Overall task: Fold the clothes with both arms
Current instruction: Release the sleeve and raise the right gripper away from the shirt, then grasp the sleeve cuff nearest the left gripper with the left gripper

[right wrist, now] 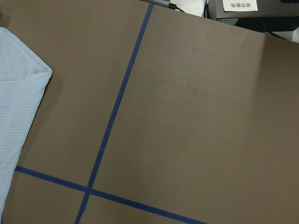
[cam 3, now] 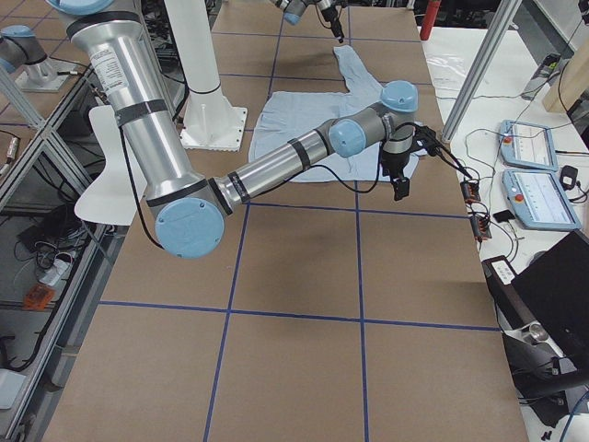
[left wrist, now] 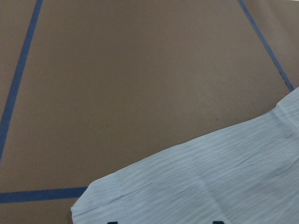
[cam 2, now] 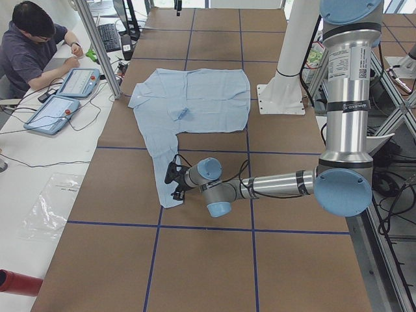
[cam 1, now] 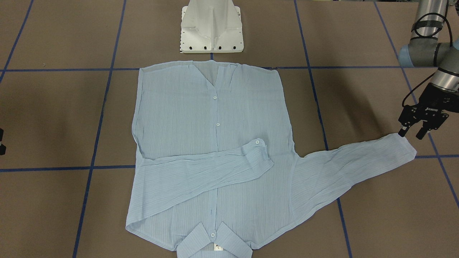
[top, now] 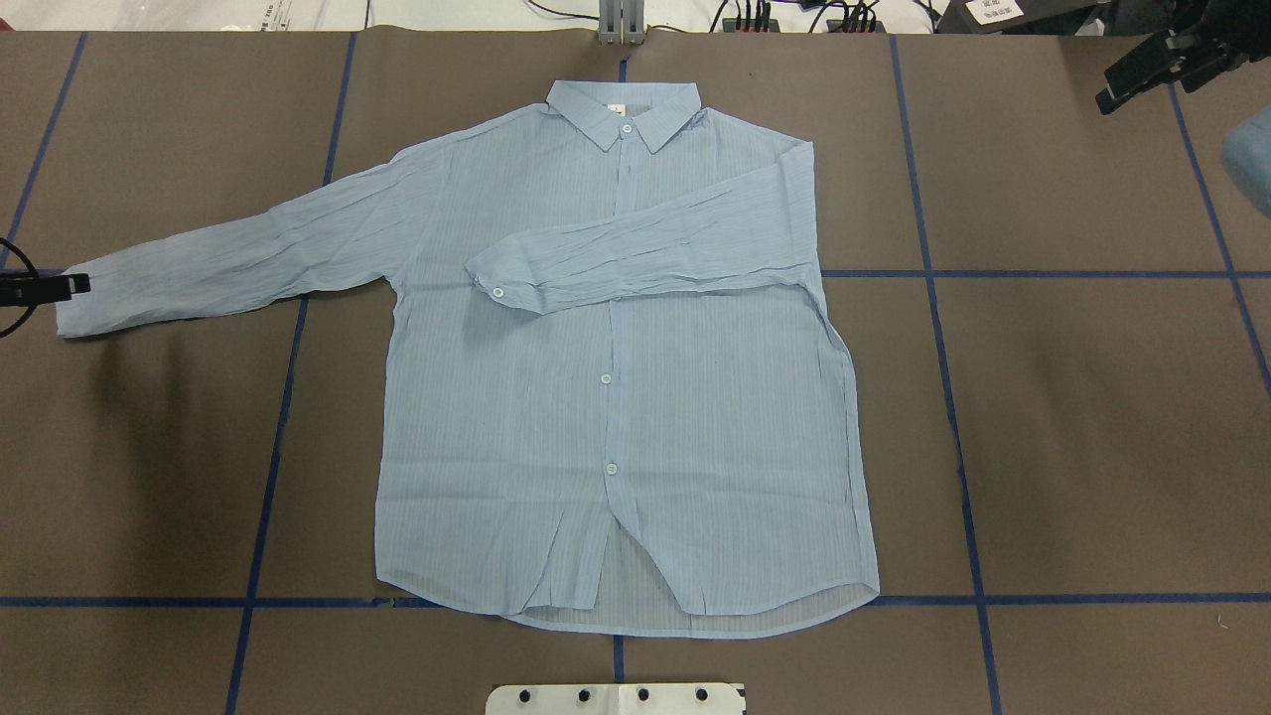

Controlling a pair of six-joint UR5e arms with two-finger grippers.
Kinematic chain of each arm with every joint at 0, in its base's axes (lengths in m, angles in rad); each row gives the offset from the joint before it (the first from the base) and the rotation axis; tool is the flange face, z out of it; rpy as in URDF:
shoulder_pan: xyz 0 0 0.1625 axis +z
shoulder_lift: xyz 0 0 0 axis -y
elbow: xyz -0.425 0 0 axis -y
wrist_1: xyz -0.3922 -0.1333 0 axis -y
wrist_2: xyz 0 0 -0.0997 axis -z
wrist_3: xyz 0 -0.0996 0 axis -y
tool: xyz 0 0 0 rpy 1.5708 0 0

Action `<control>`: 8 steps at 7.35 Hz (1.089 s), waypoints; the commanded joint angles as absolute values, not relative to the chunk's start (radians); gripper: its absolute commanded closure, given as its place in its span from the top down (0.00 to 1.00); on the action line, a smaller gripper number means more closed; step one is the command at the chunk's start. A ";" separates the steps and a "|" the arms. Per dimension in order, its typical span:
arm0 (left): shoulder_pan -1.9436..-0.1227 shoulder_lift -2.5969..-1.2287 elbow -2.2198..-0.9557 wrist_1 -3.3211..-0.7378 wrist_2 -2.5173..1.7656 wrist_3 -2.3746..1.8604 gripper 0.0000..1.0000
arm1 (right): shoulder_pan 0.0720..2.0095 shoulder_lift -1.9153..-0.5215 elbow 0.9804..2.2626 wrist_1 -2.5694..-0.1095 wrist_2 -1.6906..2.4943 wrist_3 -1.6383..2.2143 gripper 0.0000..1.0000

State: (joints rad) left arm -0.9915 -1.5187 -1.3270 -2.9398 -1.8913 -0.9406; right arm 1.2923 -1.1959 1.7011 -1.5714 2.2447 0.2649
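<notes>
The shirt [top: 616, 397] is lying flat on the desk [top: 1092, 447], hem just beside the white base [top: 616, 700], collar on the far side. Its free sleeve [cam 1: 351, 161] is stretching out to the base's left, long axis ending at the cuff [cam 1: 403, 147]. The left gripper [cam 1: 411, 135] is hovering at that cuff, fingers spread, holding nothing: plain front-on; overhead is catching only a sliver. The right gripper [top: 1117, 87] is hanging well apart from the base; its fingers are wide open.

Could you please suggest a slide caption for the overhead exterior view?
Light-blue shirt flat on the table, one sleeve folded across its chest, left claw at the outstretched sleeve's cuff.
</notes>
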 commanded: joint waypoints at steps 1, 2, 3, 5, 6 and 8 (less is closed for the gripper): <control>-0.962 -1.516 -1.293 -2.948 -1.888 -0.936 0.74 | 1.293 -1.200 1.701 -1.571 2.244 0.270 1.00; -0.962 -1.516 -1.284 -2.948 -1.888 -0.934 0.72 | 1.293 -1.201 1.701 -1.571 2.243 0.275 1.00; -0.962 -1.516 -1.282 -2.950 -1.888 -0.933 0.71 | 1.293 -1.201 1.701 -1.571 2.243 0.275 1.00; -0.960 -1.516 -1.272 -2.948 -1.887 -0.931 0.71 | 1.293 -1.201 1.701 -1.572 2.243 0.276 1.00; -0.962 -1.516 -1.270 -2.948 -1.887 -0.931 0.70 | 1.293 -1.201 1.700 -1.571 2.243 0.276 1.00; -0.962 -1.516 -1.267 -2.948 -1.887 -0.931 0.68 | 1.293 -1.201 1.700 -1.571 2.243 0.276 1.00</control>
